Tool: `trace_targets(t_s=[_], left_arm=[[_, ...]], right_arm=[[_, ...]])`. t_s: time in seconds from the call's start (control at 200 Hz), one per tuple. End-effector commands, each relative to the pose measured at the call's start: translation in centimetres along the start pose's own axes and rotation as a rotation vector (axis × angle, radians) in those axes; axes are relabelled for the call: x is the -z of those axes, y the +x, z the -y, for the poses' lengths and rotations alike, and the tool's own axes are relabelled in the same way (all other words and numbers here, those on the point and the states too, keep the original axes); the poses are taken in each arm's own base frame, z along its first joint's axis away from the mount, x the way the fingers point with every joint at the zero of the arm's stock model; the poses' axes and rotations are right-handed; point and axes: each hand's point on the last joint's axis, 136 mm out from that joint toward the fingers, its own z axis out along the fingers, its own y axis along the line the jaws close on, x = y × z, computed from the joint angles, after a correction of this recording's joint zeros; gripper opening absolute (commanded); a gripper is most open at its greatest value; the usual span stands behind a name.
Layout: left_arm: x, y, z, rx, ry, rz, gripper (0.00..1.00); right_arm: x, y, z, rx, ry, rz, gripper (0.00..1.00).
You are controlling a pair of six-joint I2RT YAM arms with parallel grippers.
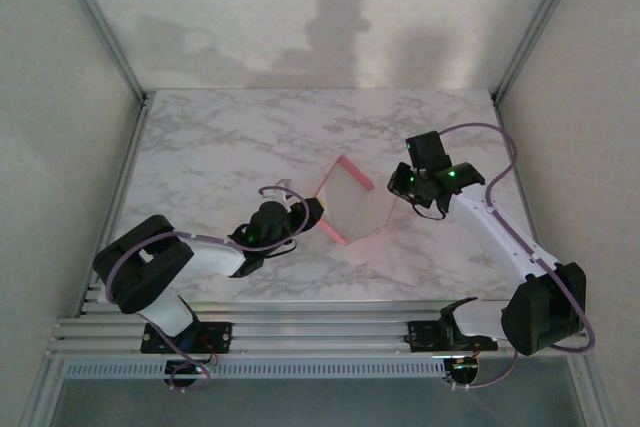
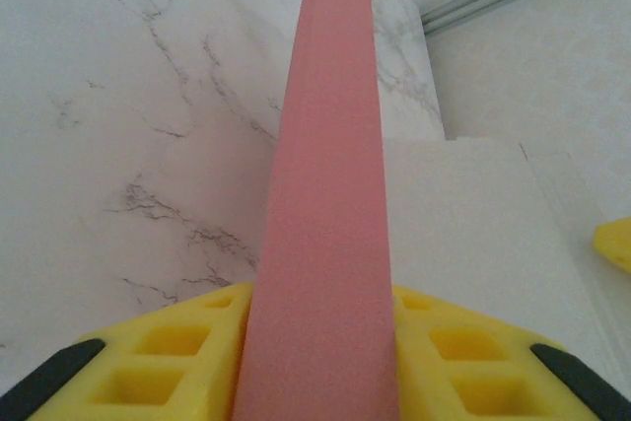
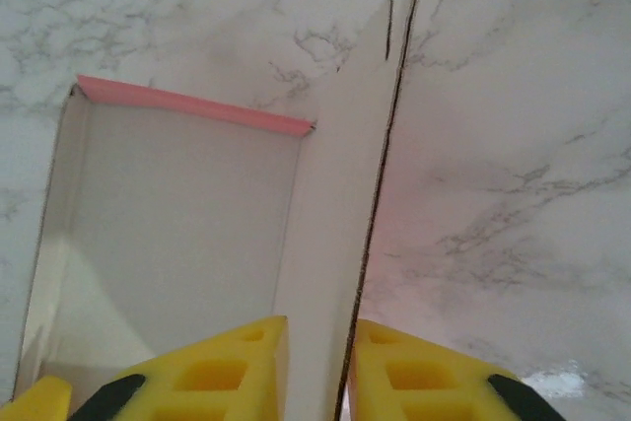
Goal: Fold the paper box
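The paper box [image 1: 350, 202] stands partly folded at the table's middle, white inside with pink outer walls. My left gripper [image 1: 318, 215] is shut on its left pink wall; in the left wrist view that wall [image 2: 330, 194] runs straight up between the yellow fingers [image 2: 177, 352] of the gripper [image 2: 323, 362]. My right gripper [image 1: 396, 187] is closing on the box's right side. In the right wrist view the upright white side panel [image 3: 335, 194] sits between the gripper's [image 3: 320, 362] fingers, with the white floor [image 3: 177, 214] and a pink far rim [image 3: 187, 105] to its left.
The marbled table [image 1: 220, 137] stretches behind and to both sides of the box. Metal frame posts [image 1: 100, 22] rise at the back corners, and an aluminium rail [image 1: 300, 332] carries both arm bases at the near edge.
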Motion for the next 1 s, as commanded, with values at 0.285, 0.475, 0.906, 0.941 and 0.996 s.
trace_targets(t_s=[0.285,0.475,0.906,0.941,0.996], left_arm=[[1.5,-0.8,2.7,-0.025,0.107,-0.019,0.6],[4.5,-2.0,4.5,-0.145,0.247,-0.153,0.76],[6.8,-10.6,7.9,-0.556,0.293,-0.213,0.81],[6.2,-10.9,7.5,-0.561,0.301,-0.229,0.81],[5.1,-11.0,7.0,-0.558,0.338,-0.281,0.81]], right_arm=[[-1.6,-1.8,-4.6,0.274,-0.152,0.013,0.03],[-0.8,-2.1,-8.8,0.567,-0.303,-0.03,0.04],[-0.4,0.2,-13.2,0.775,-0.518,-0.186,0.07],[-0.3,0.4,-13.2,0.778,-0.522,-0.199,0.07],[-0.2,0.8,-13.1,0.786,-0.527,-0.221,0.07]])
